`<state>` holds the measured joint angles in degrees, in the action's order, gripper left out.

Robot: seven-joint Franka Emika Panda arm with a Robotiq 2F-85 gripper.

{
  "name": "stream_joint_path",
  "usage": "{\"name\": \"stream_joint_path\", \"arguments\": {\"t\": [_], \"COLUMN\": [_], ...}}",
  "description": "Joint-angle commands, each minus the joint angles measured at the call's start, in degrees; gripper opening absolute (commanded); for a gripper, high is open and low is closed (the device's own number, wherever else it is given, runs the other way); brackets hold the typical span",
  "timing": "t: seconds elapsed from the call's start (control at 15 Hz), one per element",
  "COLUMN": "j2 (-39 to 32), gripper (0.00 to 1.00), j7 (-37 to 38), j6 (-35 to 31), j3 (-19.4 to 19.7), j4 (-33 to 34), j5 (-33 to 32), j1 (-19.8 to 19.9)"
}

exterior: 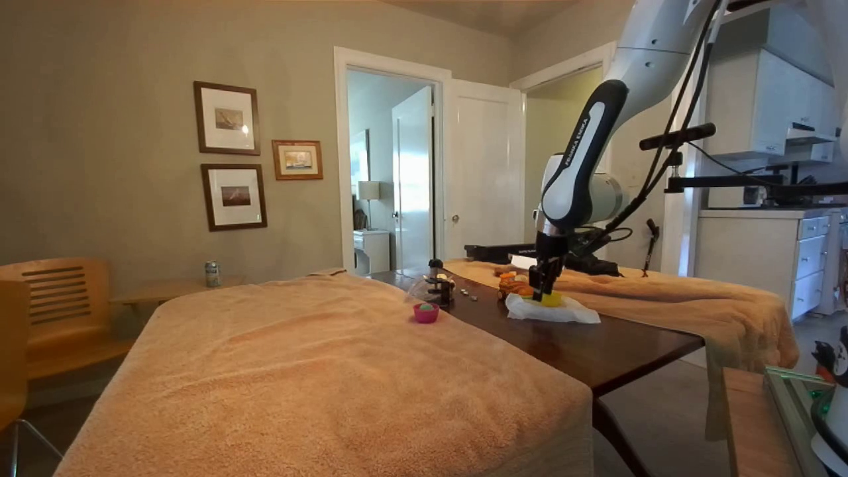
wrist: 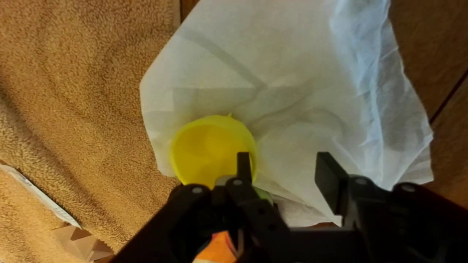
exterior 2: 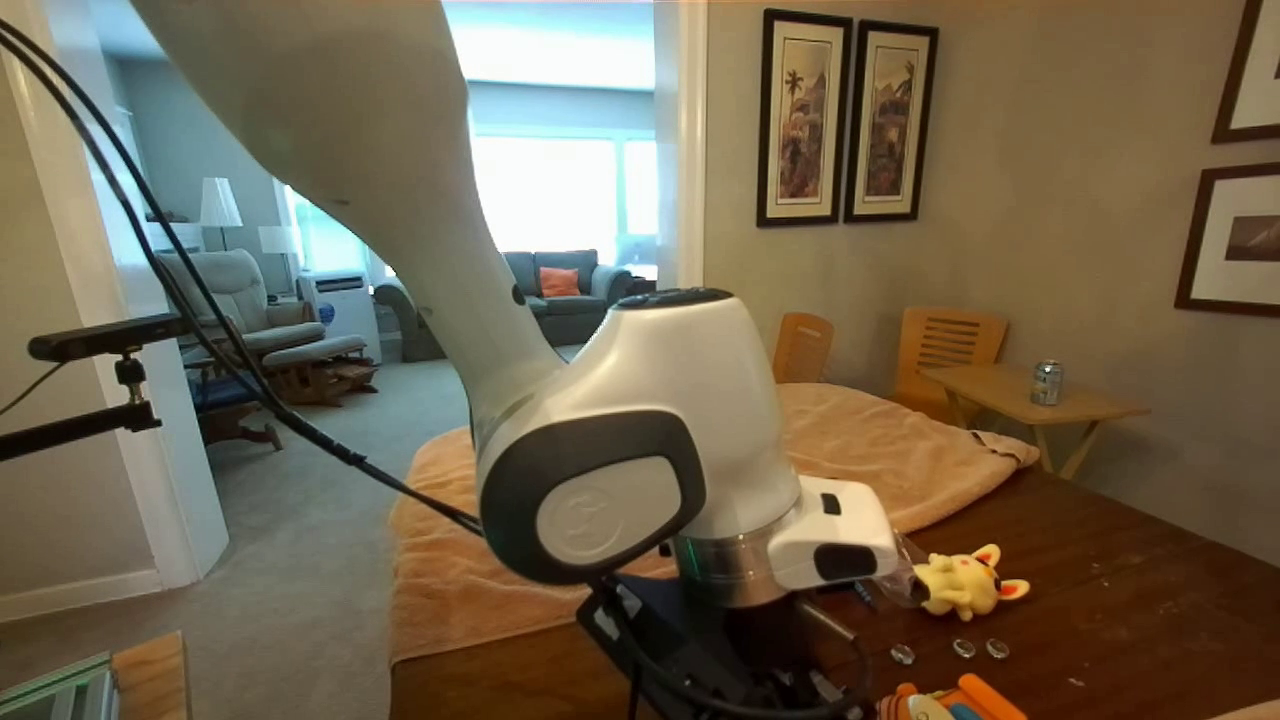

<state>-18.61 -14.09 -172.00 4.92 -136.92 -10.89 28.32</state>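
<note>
In the wrist view my gripper (wrist: pixel 284 160) stands partly open, with mostly a crumpled white sheet (wrist: pixel 292 69) visible between its fingers. The left fingertip overlaps the right rim of a round yellow cup (wrist: pixel 204 149); whether it is inside the cup or above it, I cannot tell. Over the sheet hangs the other finger (wrist: pixel 331 182). A bit of something green (wrist: pixel 264 195) peeks out beside the cup, mostly hidden. In an exterior view the gripper (exterior: pixel 543 295) points down at the yellow cup (exterior: pixel 551 300) on the white sheet (exterior: pixel 556 313). The wrist hides cup and sheet in an exterior view.
An orange toy (exterior: pixel 512 285) lies close beside the gripper. Farther along the dark table (exterior 2: pixel 1130 570) are a yellow plush toy (exterior 2: pixel 960 582) and several clear stones (exterior 2: pixel 963 648). A pink cup (exterior: pixel 426 315) stands near the tan towel (exterior: pixel 331 371).
</note>
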Motion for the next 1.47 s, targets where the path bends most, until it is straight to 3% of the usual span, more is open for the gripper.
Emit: {"name": "stream_joint_path", "arguments": {"t": [0.0, 0.07, 0.27, 0.4, 0.67, 0.73, 0.8, 0.93, 1.27, 1.4], "j2": [-0.01, -0.07, -0.34, -0.63, -1.15, -0.89, -0.02, 2.82, 5.86, 5.49], "gripper": [0.26, 0.25, 0.03, 0.0, 0.0, 0.26, 0.28, 0.41, 0.76, 0.9], "j7": [-1.52, -2.88, -6.12, -8.7, -11.81, -12.08, -11.26, -5.59, 1.1, 3.29], "j6": [-0.1, -0.61, -0.91, -1.0, -0.64, -0.48, -0.22, -2.58, -5.91, -6.71], "j3": [1.74, -0.1, -4.92, -8.72, -12.21, -12.05, -9.96, 0.47, 22.95, 29.94], "j4": [-0.12, -0.39, -0.95, -1.12, -0.95, -1.12, -1.62, -3.93, -5.4, -5.04], "j5": [2.21, 3.53, 7.62, 11.16, 13.86, 13.56, 11.81, 5.25, -8.05, -11.05], "j1": [-2.14, -0.85, 1.57, 3.31, 4.43, 4.33, 2.73, -4.86, -18.19, -23.45]}}
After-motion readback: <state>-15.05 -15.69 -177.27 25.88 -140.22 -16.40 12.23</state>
